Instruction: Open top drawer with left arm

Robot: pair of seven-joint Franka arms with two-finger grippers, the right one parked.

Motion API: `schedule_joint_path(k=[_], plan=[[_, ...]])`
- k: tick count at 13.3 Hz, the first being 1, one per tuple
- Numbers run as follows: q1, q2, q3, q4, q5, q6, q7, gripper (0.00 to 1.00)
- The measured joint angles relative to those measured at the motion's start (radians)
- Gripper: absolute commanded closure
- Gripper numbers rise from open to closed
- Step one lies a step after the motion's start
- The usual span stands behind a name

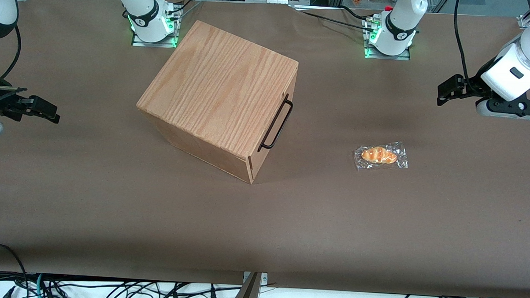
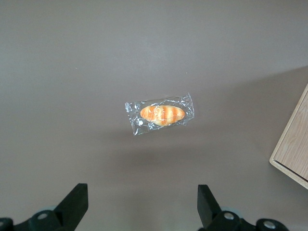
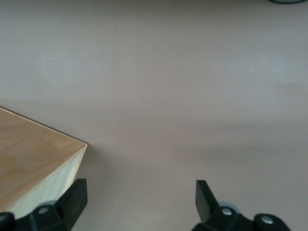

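Currently, your tool [image 2: 142, 207] hangs spread and empty above a wrapped bun [image 1: 380, 155] at the working arm's end; top drawer [image 1: 278, 118] sits shut, well apart, mid-worktop [image 1: 333, 222].

**Left arm raised, gripper spread**

We see the big white left arm with its dark joint caps and black cable [image 1: 521, 65] at about three o'clock in the front view, held above the table. Its black two-finger gripper [image 1: 448, 90] reaches toward nine o'clock and grasps nothing. From the wrist camera, the gripper [image 2: 142, 204] has its fingers [image 2: 74, 202] set wide apart.
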Motion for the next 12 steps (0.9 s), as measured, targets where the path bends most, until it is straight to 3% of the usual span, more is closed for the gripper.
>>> schedule_joint_path(k=[12], plan=[[0.001, 0.001, 0.001, 0.0, 0.0, -0.023, 0.0, 0.0]])
